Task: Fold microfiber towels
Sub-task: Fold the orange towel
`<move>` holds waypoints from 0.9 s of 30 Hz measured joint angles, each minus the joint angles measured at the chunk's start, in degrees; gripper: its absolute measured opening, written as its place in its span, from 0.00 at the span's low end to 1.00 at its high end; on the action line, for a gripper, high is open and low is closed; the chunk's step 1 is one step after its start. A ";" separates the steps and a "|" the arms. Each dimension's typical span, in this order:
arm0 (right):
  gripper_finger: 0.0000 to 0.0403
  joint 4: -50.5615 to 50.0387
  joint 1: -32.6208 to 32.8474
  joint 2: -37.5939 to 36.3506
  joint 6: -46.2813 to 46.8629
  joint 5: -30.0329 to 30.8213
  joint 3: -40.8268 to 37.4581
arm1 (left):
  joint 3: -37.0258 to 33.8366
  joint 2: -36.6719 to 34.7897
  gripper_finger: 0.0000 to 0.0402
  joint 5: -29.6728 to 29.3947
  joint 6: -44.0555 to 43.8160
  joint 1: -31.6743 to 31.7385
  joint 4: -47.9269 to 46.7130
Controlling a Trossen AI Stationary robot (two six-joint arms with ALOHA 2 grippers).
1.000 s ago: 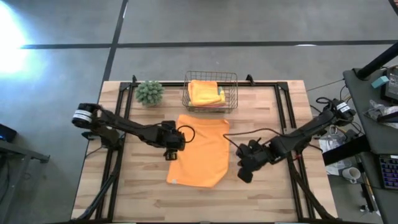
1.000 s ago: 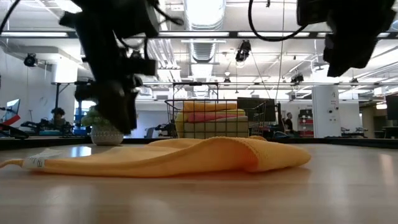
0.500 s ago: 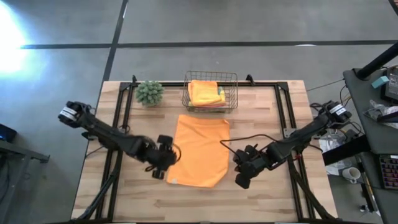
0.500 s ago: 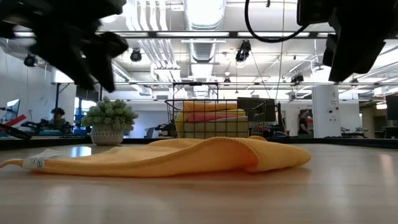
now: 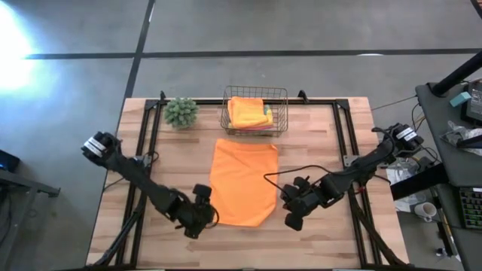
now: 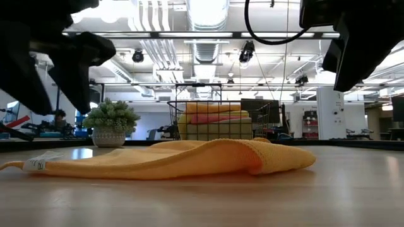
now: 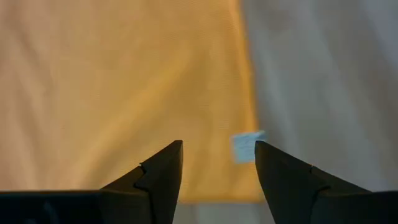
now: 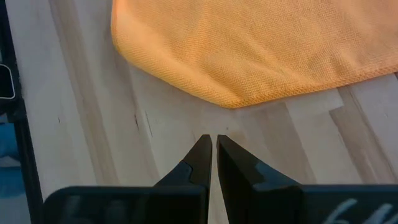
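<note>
One soft, limp orange towel [image 5: 242,183] lies on the tabletop [image 5: 316,135], best pinched at its tagged corner beneath the spread left tool [image 5: 203,213]; right tool [image 5: 291,216] closed, empty.

Orange towel [image 5: 242,183], white tag [image 7: 247,147]

High view: straight down over my whole table [image 5: 316,233]. Low view: level with the tabletop, facing the room behind. My wrist views look down, close above the surface. All four share the orange towel [image 5: 242,182] [image 6: 189,159] [image 7: 112,81] [image 8: 261,43].
</note>
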 joint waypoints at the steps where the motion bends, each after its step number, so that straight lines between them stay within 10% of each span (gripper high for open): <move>1: 0.04 -0.01 0.00 -0.01 -0.29 -0.04 -0.02 | 0.74 1.16 0.46 -0.04 -0.01 -0.57 0.24; 27: 0.04 1.26 0.00 -0.07 -3.77 -1.29 0.00 | 7.19 15.17 0.46 -2.17 -4.52 -1.52 0.08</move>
